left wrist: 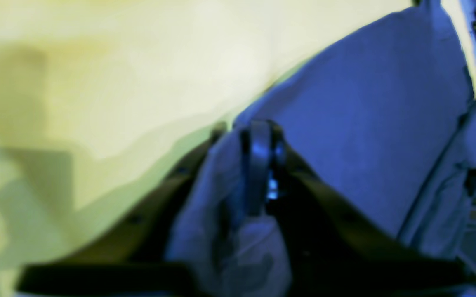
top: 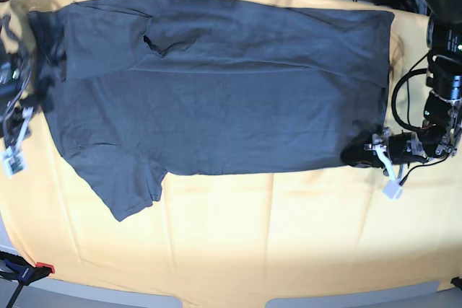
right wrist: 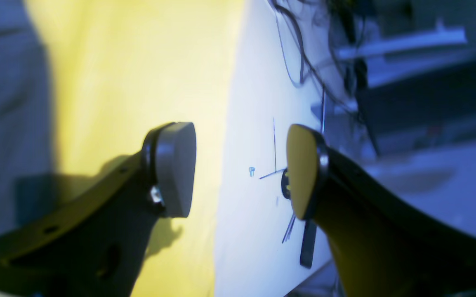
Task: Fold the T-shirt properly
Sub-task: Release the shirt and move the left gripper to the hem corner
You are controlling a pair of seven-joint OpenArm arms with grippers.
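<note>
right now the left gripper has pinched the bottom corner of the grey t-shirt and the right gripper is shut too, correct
Not quite. The left gripper has pinched the T-shirt at its corner, but the right gripper is open, not shut: the right wrist view shows its pads wide apart with nothing between them, over the white desk.

The T-shirt (top: 231,84) is a plain dark slate-grey with no pattern; in the left wrist view it reads as a paler blue-grey. Beneath it the cloth (top: 274,236) is a solid warm yellow, washing out to pale cream-yellow in the left wrist view. The desk (right wrist: 258,136) shows white with a bluish cast and a few thin dark lines on it. The right gripper (right wrist: 241,169) has black arms, one finger pad grey and the other looking yellow. The left gripper (left wrist: 260,165) is black. Black cables (top: 404,95) lie at the desk's edge.
</note>
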